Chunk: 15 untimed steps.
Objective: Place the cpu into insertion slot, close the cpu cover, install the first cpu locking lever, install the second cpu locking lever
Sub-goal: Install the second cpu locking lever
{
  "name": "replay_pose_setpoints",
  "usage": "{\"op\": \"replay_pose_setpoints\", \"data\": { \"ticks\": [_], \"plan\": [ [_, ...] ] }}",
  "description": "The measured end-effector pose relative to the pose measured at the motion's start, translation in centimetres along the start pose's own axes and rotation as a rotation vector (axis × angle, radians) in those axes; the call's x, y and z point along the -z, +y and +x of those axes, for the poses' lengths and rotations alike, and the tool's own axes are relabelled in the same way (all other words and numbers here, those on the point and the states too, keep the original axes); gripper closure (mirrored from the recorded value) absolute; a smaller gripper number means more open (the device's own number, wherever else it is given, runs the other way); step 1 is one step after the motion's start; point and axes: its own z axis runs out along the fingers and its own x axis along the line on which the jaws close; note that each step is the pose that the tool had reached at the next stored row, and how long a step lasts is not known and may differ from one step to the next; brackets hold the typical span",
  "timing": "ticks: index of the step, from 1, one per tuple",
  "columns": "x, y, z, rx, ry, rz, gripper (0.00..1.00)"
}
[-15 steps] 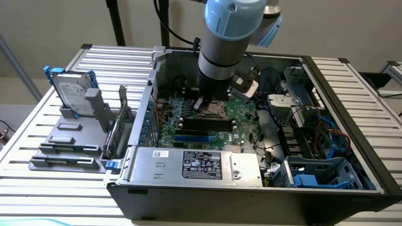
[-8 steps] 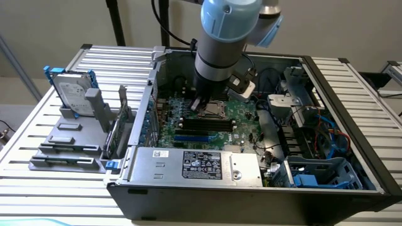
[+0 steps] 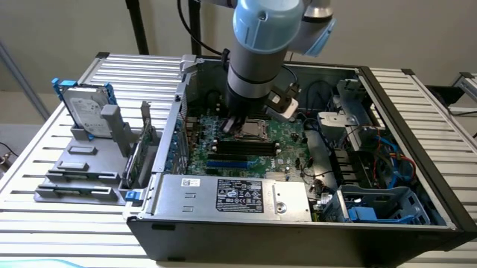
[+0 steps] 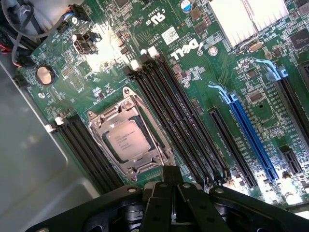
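Hovering over the green motherboard [image 4: 203,67] inside the open computer case [image 3: 417,184], the gripper [image 4: 170,193] has its jaws pressed together and carries nothing. In the wrist view the black fingertips [image 4: 170,175] sit just beside the near corner of the insertion slot [image 4: 130,140], not touching it as far as I can tell. The cpu [image 4: 128,140] already lies flat in the slot, its pale silvery top with faint printing facing up. The cpu cover [image 4: 99,123], a thin silver frame with a cut-out centre, appears to lie down around the chip. Whether either locking lever is latched is hard to tell. The socket's long axis runs parallel to the black memory slots [image 4: 178,116] just beside it, straight away from the jaws. In the exterior view the arm [image 3: 257,61] stands upright above the socket [image 3: 252,129], near the middle of the board, with the case resting on the slatted tabletop [image 3: 44,223].
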Motion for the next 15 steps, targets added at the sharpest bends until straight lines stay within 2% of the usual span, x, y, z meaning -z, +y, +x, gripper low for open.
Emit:
{"op": "replay_pose_setpoints", "data": {
  "ticks": [6,15],
  "plan": [
    [-0.75,-0.59,-0.3,0.0,0.0006,-0.001,0.89],
    [-2.28,-0.77,-0.9,0.001,0.0037,-0.0023,0.89]
  ]
}}
